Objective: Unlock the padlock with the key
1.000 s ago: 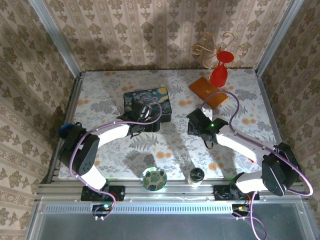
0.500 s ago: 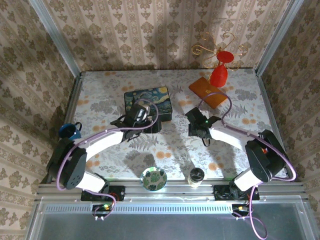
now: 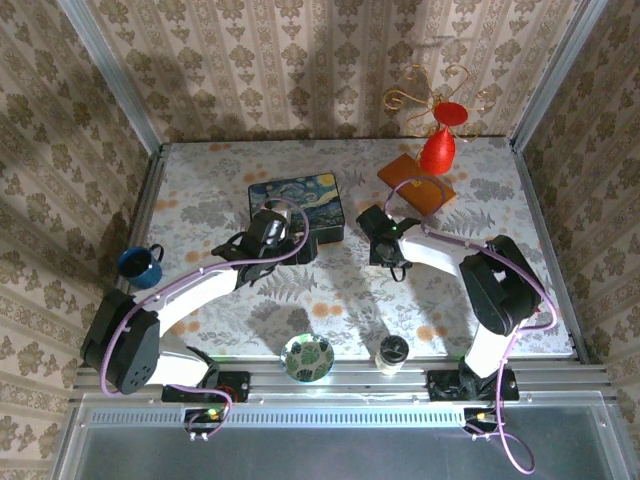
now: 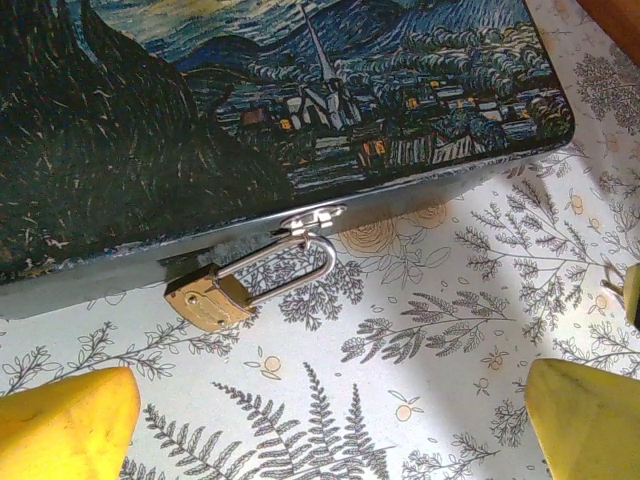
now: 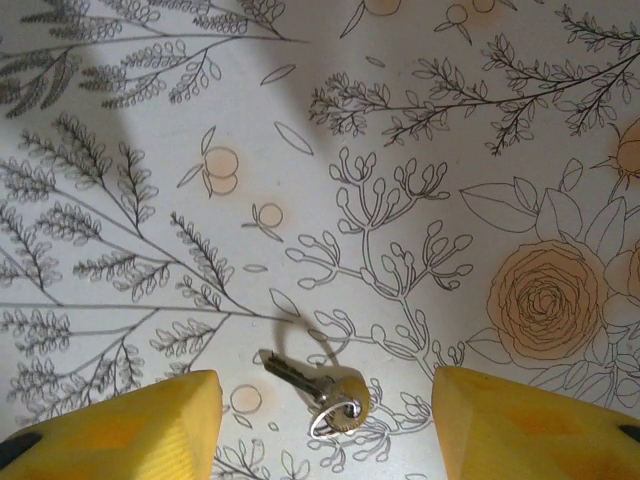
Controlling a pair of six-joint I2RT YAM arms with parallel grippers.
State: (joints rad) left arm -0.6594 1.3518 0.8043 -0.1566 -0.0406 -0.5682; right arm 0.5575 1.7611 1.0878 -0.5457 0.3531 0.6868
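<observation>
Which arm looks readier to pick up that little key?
The right: the key lies flat between the right pincer's open jaws. The left pincer faces the padlock on the painted box.

The left gripper points down with fingers spread wide, and to its right the right gripper holds its own parted less.

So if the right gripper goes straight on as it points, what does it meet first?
Probably the key, lying on the floral table between its fingers; height above it is unclear.
</observation>
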